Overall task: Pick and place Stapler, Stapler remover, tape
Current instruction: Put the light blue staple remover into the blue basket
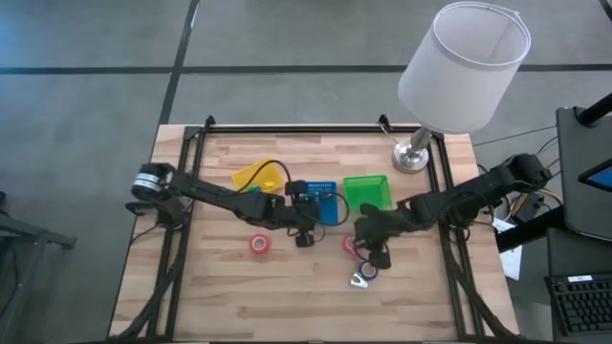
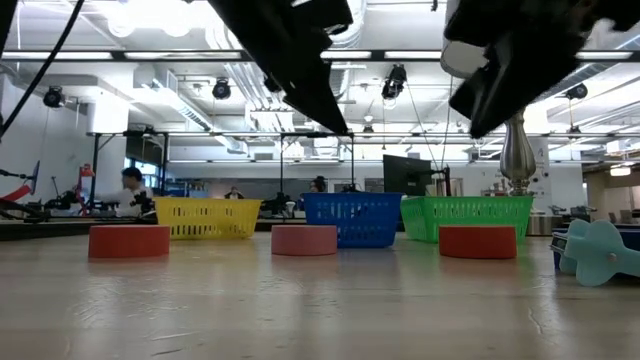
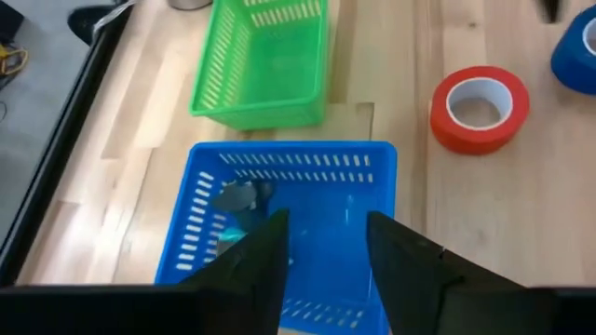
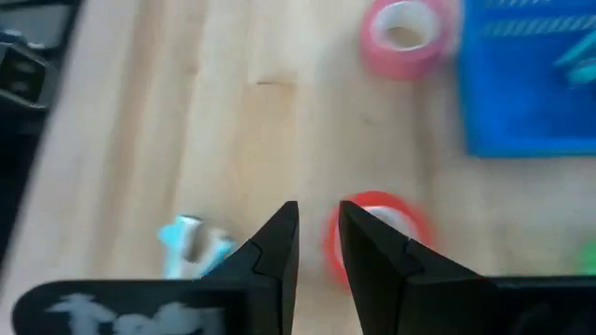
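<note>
My left gripper [image 3: 326,244] stands open with nothing between its fingers, above the blue basket's [image 3: 279,219] near side; it is also in the high view [image 1: 304,232]. In that basket lies a grey and pale-blue object [image 3: 237,200], seemingly the stapler. My right gripper [image 4: 318,240] hangs above the table with a narrow gap between its fingers and nothing in it, beside a red tape roll [image 4: 382,228]. The pale-blue stapler remover [image 4: 191,242] lies flat on the table nearby, next to a blue tape roll [image 1: 369,270]. A pink roll [image 4: 405,37] lies farther left.
A yellow basket [image 1: 258,175] and a green basket [image 1: 368,191] flank the blue one along the table's far half. A lamp with a white shade [image 1: 464,67] stands at the far right corner. A black frame [image 1: 287,129] runs round the table. Bare wood lies along the near edge.
</note>
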Available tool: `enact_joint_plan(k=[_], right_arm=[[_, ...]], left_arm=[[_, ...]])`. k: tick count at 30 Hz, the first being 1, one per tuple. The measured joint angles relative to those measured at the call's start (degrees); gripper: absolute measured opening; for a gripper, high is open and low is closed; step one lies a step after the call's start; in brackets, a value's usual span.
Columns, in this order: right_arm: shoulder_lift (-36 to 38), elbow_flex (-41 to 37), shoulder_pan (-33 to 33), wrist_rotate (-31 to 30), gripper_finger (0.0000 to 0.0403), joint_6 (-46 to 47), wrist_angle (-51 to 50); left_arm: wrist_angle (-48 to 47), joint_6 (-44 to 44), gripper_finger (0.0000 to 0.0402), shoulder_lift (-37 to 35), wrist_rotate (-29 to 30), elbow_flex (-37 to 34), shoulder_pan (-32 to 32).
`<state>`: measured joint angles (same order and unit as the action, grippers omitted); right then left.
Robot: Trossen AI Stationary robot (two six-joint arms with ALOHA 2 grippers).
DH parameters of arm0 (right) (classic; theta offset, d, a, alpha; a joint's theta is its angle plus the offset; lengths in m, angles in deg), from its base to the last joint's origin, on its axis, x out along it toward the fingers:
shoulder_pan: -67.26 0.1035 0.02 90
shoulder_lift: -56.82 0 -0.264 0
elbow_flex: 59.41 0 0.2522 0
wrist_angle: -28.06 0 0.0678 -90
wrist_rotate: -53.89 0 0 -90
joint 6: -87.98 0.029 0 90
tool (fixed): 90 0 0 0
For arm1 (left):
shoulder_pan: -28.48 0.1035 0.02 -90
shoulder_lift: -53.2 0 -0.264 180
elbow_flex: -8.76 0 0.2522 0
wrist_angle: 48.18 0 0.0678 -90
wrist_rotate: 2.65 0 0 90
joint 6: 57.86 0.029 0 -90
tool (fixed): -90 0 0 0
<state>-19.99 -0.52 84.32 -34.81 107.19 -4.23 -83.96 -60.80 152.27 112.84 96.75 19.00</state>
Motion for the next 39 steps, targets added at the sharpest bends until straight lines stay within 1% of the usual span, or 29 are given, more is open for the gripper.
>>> enact_joint_plan(k=[2,7,9,12,15,20,23,27,33,35,39], right_arm=[[-0.69,-0.97,3.20,0.11,0.0078,2.43,2.31],[-3.70,-0.70,9.22,0.49,0.0092,7.85,2.37],[-4.92,-0.42,9.86,1.62,0.0098,10.63,2.50],[-7.32,-0.13,10.27,5.78,0.0106,14.35,2.73],[-10.38,-0.08,11.26,7.52,0.0110,18.92,2.58],[-16.14,1.32,14.42,7.80,0.0110,23.30,3.78],[-19.92,2.57,16.23,7.84,0.0105,25.62,2.77],[-22.72,4.66,16.61,7.55,0.0100,25.25,3.24],[-22.94,5.37,13.75,6.93,0.0105,19.01,1.81],[-22.12,5.22,12.39,3.18,0.0107,16.05,0.87],[-21.06,5.11,9.53,-7.01,0.0105,8.66,0.67]], left_arm=[[-0.67,0.38,0.0142,-0.58,0.03,-0.01,0.00],[-1.36,1.40,0.0137,-1.49,0.12,-0.05,0.00],[-1.36,1.42,0.0138,-1.73,0.14,-0.07,0.00],[-1.55,1.42,0.0136,-1.84,0.14,-0.08,0.00],[-1.62,1.44,0.0135,-1.88,0.16,-0.25,0.02],[-2.52,1.46,0.0135,-1.90,0.16,-0.33,0.02],[-2.58,1.51,0.0135,-1.91,0.16,-0.33,0.02],[-2.58,2.91,0.0135,-1.91,0.36,-0.33,0.02],[-2.67,3.15,0.0135,-1.93,0.87,-0.42,0.02],[-2.69,3.08,0.0135,-1.93,1.15,-0.42,0.02],[-2.92,2.85,0.0135,-1.93,1.27,-0.42,0.02]])
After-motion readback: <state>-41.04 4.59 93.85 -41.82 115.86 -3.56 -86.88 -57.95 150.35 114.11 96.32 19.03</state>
